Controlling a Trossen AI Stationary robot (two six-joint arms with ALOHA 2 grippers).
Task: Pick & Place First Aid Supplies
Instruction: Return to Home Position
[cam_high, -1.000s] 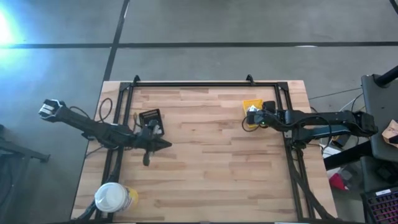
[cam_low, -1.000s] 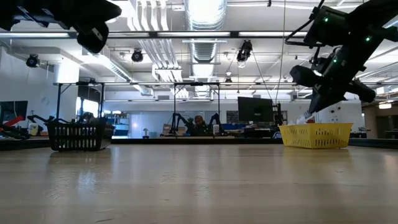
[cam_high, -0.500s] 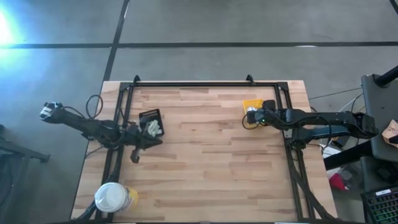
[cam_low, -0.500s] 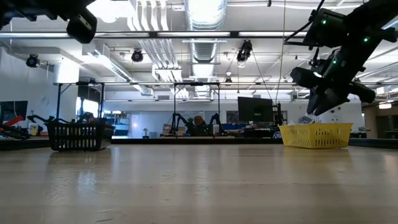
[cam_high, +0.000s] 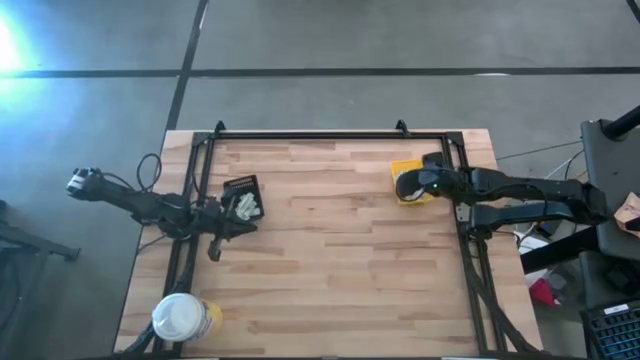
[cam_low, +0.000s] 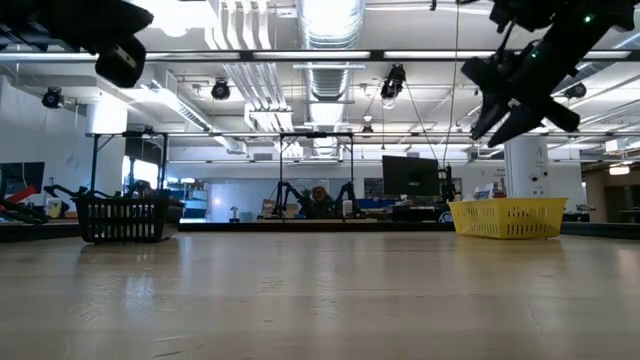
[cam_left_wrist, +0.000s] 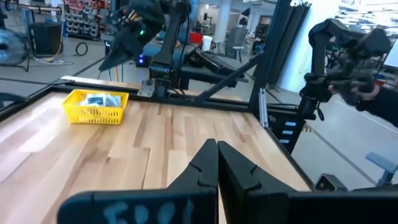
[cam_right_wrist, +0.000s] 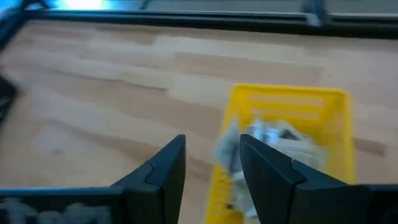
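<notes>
Wood table, workshop room beyond. Packets heaped in yellow bin at 2 o'clock, more in black tray at 10; types unreadable. Left gripper clenched empty; right gripper released over the bin.

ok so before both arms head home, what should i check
1. right gripper has let go: ok, jaws open with nothing between them.
2. right gripper clear of the yellow bin: ok, it hangs above the rim in the low view.
3. left gripper carries nothing: ok, jaws shut on each other.
4. packets lie inside the yellow bin: ok.
5. pale packets sit in the black bin: ok.
6. loose packets on the table: ok, none seen from above.
</notes>
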